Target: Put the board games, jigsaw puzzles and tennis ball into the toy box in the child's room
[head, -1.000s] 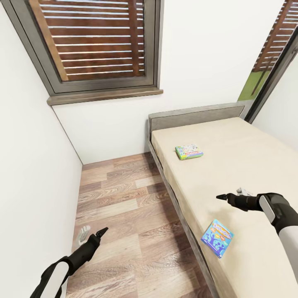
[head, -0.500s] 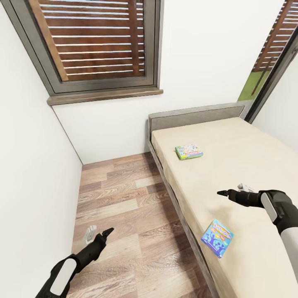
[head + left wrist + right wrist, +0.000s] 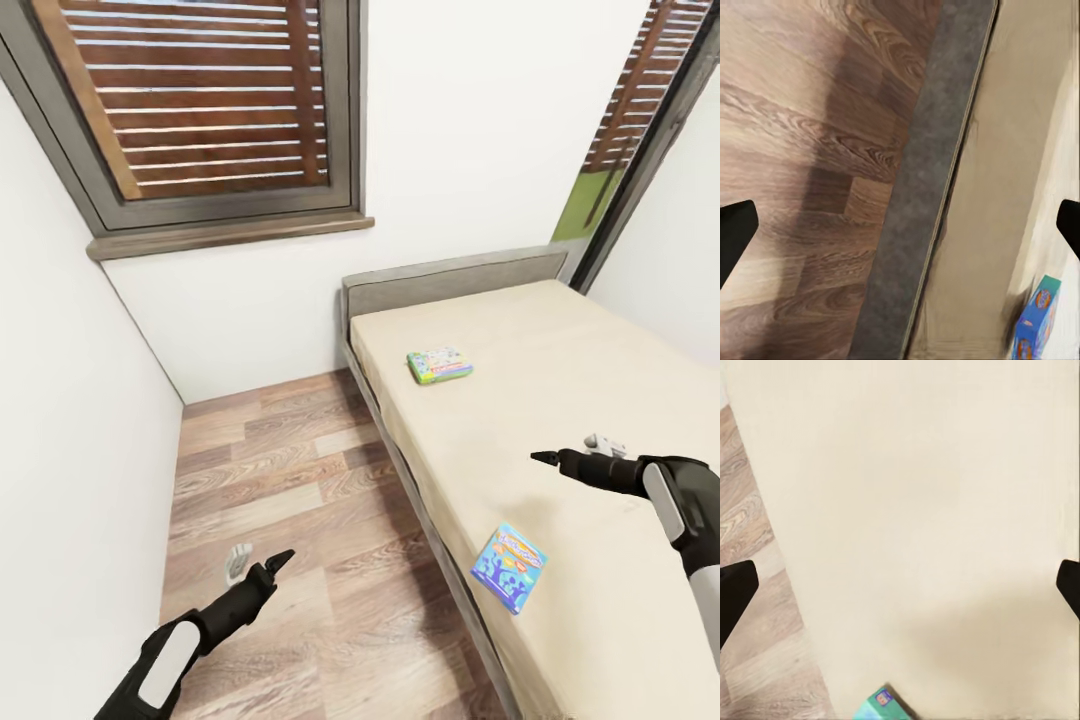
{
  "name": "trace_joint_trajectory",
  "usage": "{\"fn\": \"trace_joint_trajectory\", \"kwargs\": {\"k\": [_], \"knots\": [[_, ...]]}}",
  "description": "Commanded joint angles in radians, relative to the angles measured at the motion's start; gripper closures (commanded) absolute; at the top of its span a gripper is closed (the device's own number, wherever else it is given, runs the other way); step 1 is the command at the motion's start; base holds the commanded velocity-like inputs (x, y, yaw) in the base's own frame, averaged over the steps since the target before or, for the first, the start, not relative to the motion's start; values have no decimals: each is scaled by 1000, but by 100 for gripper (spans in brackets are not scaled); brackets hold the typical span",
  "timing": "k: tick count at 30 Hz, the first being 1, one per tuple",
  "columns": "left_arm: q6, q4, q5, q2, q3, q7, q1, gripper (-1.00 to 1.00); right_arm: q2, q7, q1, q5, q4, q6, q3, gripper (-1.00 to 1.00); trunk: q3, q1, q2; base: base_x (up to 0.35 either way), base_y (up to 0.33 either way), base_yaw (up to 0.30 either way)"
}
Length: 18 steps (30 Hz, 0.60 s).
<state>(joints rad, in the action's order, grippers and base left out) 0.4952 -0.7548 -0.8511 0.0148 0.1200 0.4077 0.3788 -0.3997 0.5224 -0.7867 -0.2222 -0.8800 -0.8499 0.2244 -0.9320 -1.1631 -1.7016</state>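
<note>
Two board games lie on the beige bed (image 3: 560, 350). The green-edged white one (image 3: 439, 365) is near the headboard. The small blue one (image 3: 509, 566) lies close to the bed's near side edge. My right gripper (image 3: 572, 452) hovers open over the sheet between them, holding nothing. My left gripper (image 3: 260, 562) is open and empty above the wood floor, left of the bed. In the left wrist view the blue game (image 3: 1035, 328) sits past the bed's grey frame (image 3: 922, 195). A green box corner (image 3: 881, 706) shows on the sheet in the right wrist view.
A white wall (image 3: 70, 420) closes the left side of a narrow strip of wood-plank floor (image 3: 300, 450) beside the bed. A shuttered window (image 3: 200, 100) is ahead, and a tall window (image 3: 640, 120) stands at the right behind the low headboard (image 3: 450, 280).
The head view has turned slightly, shifting the room leftward. My left gripper has drifted right toward the bed. The right gripper has barely moved and the games lie as before.
</note>
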Motion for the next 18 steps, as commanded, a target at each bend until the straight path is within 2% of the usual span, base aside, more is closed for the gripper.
{"fn": "trace_joint_trajectory", "kwargs": {"k": [1, 5, 18], "knots": [[8, 0, -6, 0, 2, 2, 0, -100, 0, 3, -1, 1, -1, -6, 2, -100, -1, 0, 0, 0, 0, -225], [6, 26, 1, 0, -35, 44, 18, -100, 1, 3, 25, 0, -61, -31, 29, -100, 0, 0, 0, 0, 0, -242], [-5, 59, 4, -3, -83, 94, 39, -100, 3, 2, 61, 1, -152, -73, 60, -100, 1, 0, 0, 0, 0, -268]]}}
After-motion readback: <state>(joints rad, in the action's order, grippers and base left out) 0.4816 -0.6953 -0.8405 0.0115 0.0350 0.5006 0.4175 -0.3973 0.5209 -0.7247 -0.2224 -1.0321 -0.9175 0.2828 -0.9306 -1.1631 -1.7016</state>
